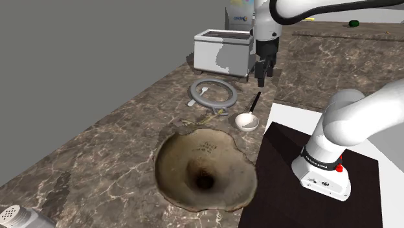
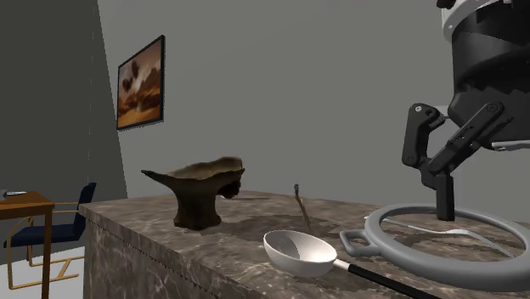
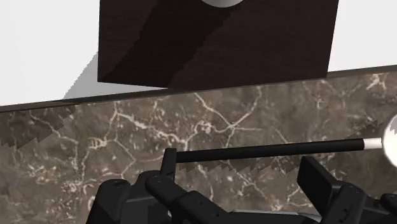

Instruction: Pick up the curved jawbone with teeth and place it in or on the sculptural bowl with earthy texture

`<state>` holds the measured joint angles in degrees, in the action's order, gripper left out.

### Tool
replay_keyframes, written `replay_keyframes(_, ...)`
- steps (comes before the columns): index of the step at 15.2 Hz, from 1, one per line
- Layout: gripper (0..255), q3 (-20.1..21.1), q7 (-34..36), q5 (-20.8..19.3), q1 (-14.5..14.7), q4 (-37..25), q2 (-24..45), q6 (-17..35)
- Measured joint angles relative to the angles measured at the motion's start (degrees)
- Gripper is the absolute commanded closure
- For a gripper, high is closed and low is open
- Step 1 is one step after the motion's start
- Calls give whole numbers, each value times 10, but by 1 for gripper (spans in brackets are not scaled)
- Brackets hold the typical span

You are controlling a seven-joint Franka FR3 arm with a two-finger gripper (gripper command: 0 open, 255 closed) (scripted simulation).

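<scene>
The earthy brown bowl (image 1: 204, 168) sits wide and ragged-rimmed on the marble counter; from the side it stands on a dark foot (image 2: 200, 194). The jawbone (image 1: 207, 119) is a thin brownish curved piece lying between the bowl and a grey ring, and it looks like a slim upright sliver (image 2: 301, 204) in the second exterior view. My black gripper (image 1: 261, 72) hangs above the counter beyond the ring, well away from the jawbone. Its fingers stand apart, open and empty (image 3: 240, 163), over a ladle's black handle (image 3: 267, 151).
A grey ring (image 1: 212, 92) with a white utensil inside lies near the jawbone. A white ladle (image 1: 246, 121) rests beside it. A white box (image 1: 223, 52) stands at the back, a shaker (image 1: 19, 217) at the lower left. The dark stand top (image 1: 285, 155) borders the counter.
</scene>
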<state>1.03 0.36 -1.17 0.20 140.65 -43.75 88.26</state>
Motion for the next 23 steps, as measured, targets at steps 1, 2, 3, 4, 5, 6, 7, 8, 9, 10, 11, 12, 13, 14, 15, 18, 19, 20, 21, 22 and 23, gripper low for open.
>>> replay_keyframes(1, 0, 0, 0, 0, 0, 0, 0, 0)
replay_keyframes(2, 0, 4, 4, 6, 4, 1, 1, 5)
replay_keyframes(3, 0, 9, 8, 14, 8, 2, 3, 11)
replay_keyframes(4, 0, 14, 12, 23, 13, -1, 7, 17)
replay_keyframes(5, 0, 24, 22, 37, 22, 0, 6, 23)
replay_keyframes(6, 0, 31, 28, 48, 28, 1, 7, 30)
replay_keyframes(7, 0, 42, 38, 62, 36, -4, 12, 37)
replay_keyframes(8, 0, 48, 43, 72, 42, -12, 21, 43)
replay_keyframes(9, 0, 54, 47, 81, 47, -15, 26, 53)
replay_keyframes(10, 0, 64, 56, 93, 55, -20, 29, 58)
replay_keyframes(11, 0, 72, 63, 104, 61, -27, 34, 63)
replay_keyframes(12, 0, 80, 70, 114, 68, -31, 37, 70)
replay_keyframes(13, 0, 87, 75, 123, 73, -36, 43, 78)
replay_keyframes(14, 0, 93, 78, 132, 78, -37, 45, 86)
replay_keyframes(15, 0, 101, 86, 141, 84, -48, 51, 89)
replay_keyframes(18, 0, 125, 102, 165, 99, -65, 73, 118)
replay_keyframes(19, 0, 135, 111, 173, 105, -75, 80, 125)
replay_keyframes(20, 0, 142, 115, 180, 108, -82, 87, 134)
replay_keyframes(21, 0, 150, 122, 186, 113, -90, 94, 142)
replay_keyframes(22, 0, 155, 124, 190, 115, -92, 100, 150)
replay_keyframes(23, 0, 159, 126, 193, 117, -89, 102, 158)
